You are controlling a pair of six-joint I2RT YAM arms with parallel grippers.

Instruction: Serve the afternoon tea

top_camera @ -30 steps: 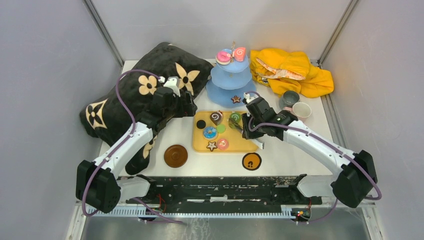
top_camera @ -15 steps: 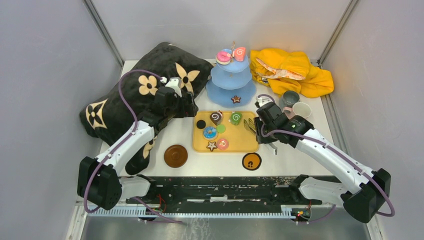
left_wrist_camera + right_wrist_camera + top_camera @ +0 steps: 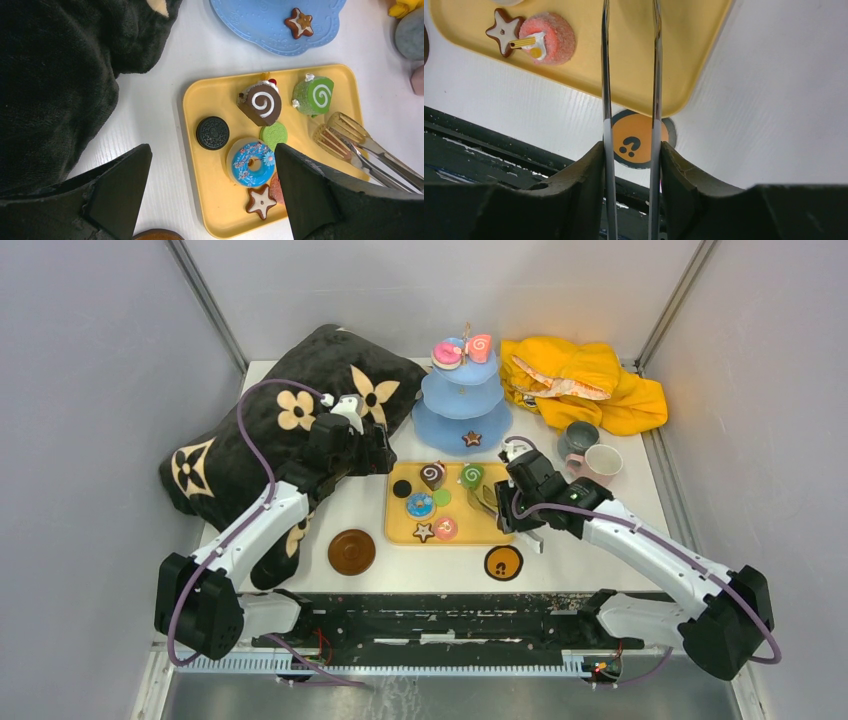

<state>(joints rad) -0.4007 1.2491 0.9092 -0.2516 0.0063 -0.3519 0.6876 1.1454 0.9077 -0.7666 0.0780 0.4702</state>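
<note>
The light-blue three-tier stand (image 3: 461, 405) holds a pink donut and a pink swirl roll (image 3: 448, 354) on top and a star biscuit (image 3: 472, 438) on its bottom tier (image 3: 260, 25). Several sweets lie on the yellow tray (image 3: 497, 530): a chocolate roll (image 3: 260, 103), a green roll (image 3: 314, 95), a blue donut (image 3: 252, 162) and a star biscuit (image 3: 260, 201). My right gripper (image 3: 508, 504) (image 3: 631, 150) is shut on the metal tongs (image 3: 606, 75). Their empty tips (image 3: 340, 136) sit over the tray's right part. My left gripper (image 3: 379, 455) (image 3: 212, 155) is open and empty, left of the tray.
A grey mug (image 3: 580, 435) and a pink cup (image 3: 603, 459) stand right of the stand. A brown coaster (image 3: 352, 551) and an orange question-mark coaster (image 3: 503, 562) lie by the tray's near edge. A black cushion (image 3: 250, 445) fills the left side. A yellow cloth (image 3: 585, 383) lies at the back right.
My right gripper swung the tongs right, away from the green roll, then came partly back over the tray's right edge. The left arm has barely moved.
</note>
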